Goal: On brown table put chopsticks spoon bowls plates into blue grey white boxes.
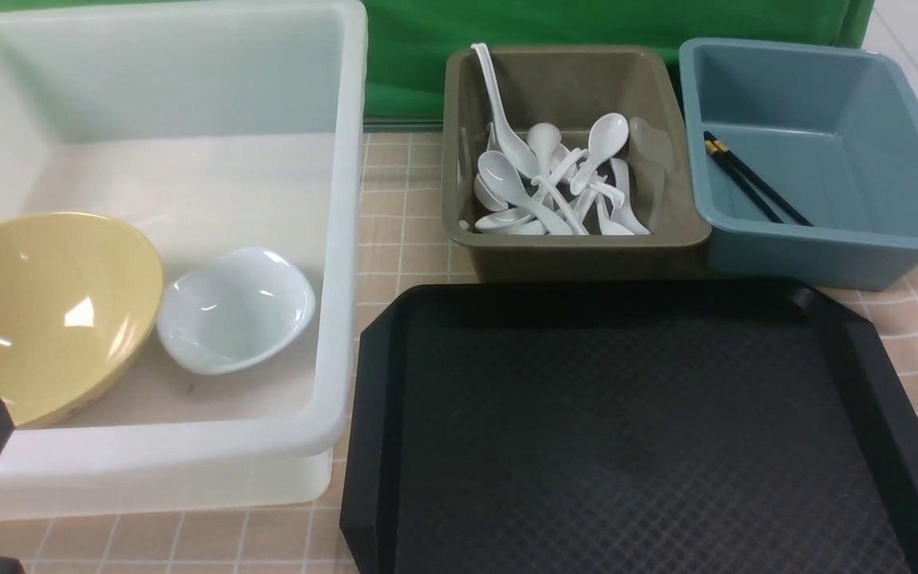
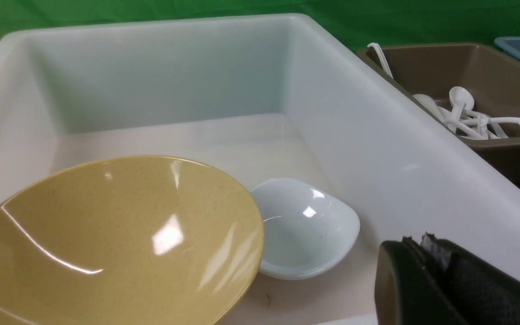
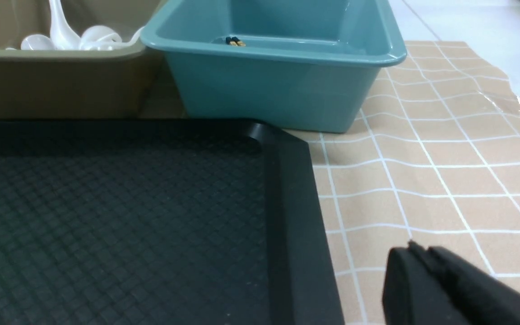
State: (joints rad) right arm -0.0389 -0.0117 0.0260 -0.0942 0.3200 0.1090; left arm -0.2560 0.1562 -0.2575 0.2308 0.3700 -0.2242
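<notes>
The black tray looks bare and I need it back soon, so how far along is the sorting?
Apparently finished. Done: the yellow bowl and small white bowl sit in the white box, spoons fill the grey box, chopsticks lie in the blue box. In hand: nothing; the left gripper and right gripper are shut on nothing. Left: nothing shows on the tray.

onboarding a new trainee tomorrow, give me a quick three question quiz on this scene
1. True or false: the textured black octagonal tray has nothing on it.
2. Which tub holds the two thin black chopsticks? A) large translucent white tub B) olive-grey plastic tub C) dusty-blue plastic tub
3. Fill in: beside the glossy mustard-yellow bowl sits a small white ____.

Key: 1 true; 2 C; 3 bowl
</notes>
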